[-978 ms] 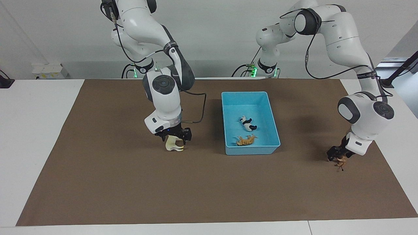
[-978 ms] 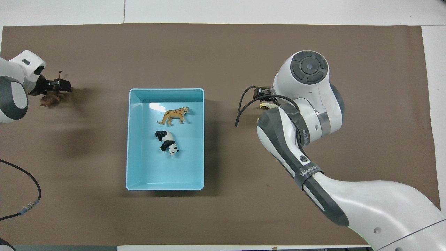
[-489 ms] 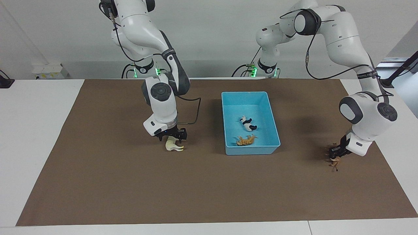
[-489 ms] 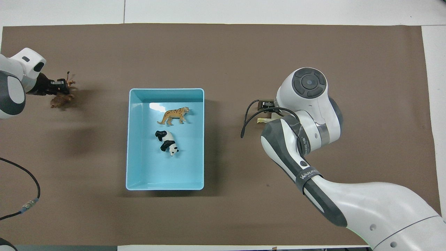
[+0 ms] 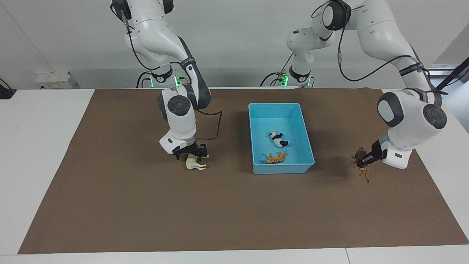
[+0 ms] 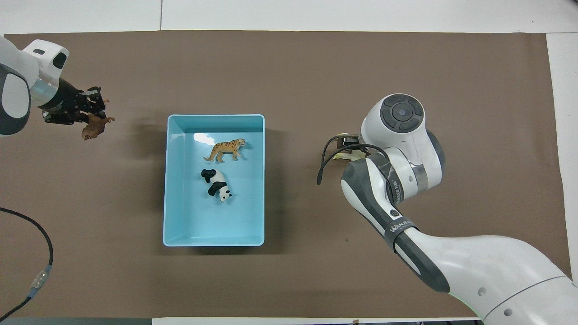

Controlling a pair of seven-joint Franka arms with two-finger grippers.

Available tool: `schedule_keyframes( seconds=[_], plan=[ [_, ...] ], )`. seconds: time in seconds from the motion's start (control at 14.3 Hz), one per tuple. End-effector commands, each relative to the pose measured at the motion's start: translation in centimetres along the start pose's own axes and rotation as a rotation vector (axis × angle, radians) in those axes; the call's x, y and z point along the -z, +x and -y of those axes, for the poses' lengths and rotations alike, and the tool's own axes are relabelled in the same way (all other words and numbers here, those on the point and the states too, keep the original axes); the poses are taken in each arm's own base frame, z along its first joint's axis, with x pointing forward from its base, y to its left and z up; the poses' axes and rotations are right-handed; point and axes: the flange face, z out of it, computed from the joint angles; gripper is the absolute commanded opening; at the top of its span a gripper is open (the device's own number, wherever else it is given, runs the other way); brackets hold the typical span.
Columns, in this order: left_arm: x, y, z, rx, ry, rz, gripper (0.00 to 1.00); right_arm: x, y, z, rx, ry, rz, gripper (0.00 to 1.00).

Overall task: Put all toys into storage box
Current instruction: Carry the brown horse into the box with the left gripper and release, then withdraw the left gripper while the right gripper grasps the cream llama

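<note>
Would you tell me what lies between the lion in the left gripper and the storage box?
Only bare brown mat, seen in both views, separates the lion from the storage box.

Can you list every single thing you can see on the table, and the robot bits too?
Storage box: one, light blue, mid-mat.
Tiger: one, orange striped, in the box.
Panda: one, black-and-white, in the box.
Horse: one, cream-white, on the mat toward the right arm's end.
Lion: one, brown, held off the mat.
Mat: one, brown, on the white table.
Right gripper: open, over the horse.
Left gripper: shut on the lion.
</note>
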Motion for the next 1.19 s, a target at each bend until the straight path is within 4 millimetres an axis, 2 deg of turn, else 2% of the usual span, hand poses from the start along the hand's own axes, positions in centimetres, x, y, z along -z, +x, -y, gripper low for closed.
schedule_keyframes(
  seconds=[0.0,0.14,0.21,0.28,0.35,0.42,0.49,0.63,0.77,0.98,1.12],
  plan=[
    [2.5,-7.0,-5.6,0.121,-0.003,0.063,0.2,-0.2,-1.1,-0.5,0.029,0.006,-0.029,1.0],
    [1.3,-12.9,-11.4,0.172,0.011,0.099,0.21,-1.4,-1.0,-0.5,0.04,0.012,-0.041,1.0],
    [-0.2,-15.9,-13.8,0.181,0.028,0.11,0.23,-2.1,-0.9,-0.4,0.038,0.016,-0.049,1.0],
    [-1.8,-18.5,-15.2,0.183,0.03,0.099,0.27,-2.3,-0.8,-0.4,0.034,0.017,-0.051,0.81],
    [-3.5,-20.4,-15.9,0.181,0.018,0.076,0.42,-2.2,-0.9,-0.4,0.032,0.014,-0.044,0.21],
    [-4.8,-21.7,-16.1,0.174,0.003,0.055,0.66,-2.2,-1.0,-0.2,0.013,0.013,-0.036,0.0],
    [-5.6,-22.6,-16.2,0.165,-0.001,0.046,0.97,-1.9,-1.0,0.1,0.003,0.008,-0.028,0.0],
    [-5.4,-22.7,-16.3,0.164,-0.004,0.044,1.0,-0.2,-0.3,0.5,0.002,-0.007,0.0,0.0],
    [-4.5,-22.4,-16.3,0.175,-0.013,0.035,1.0,2.6,0.6,0.8,-0.002,-0.017,0.012,0.0],
    [-1.3,-21.0,-14.6,0.178,-0.041,-0.002,1.0,10.2,2.2,1.1,-0.011,-0.02,0.019,0.0],
    [1.5,-19.8,-12.2,0.089,-0.015,-0.008,1.0,15.5,2.5,1.9,-0.013,0.002,0.006,0.0]
  ],
)
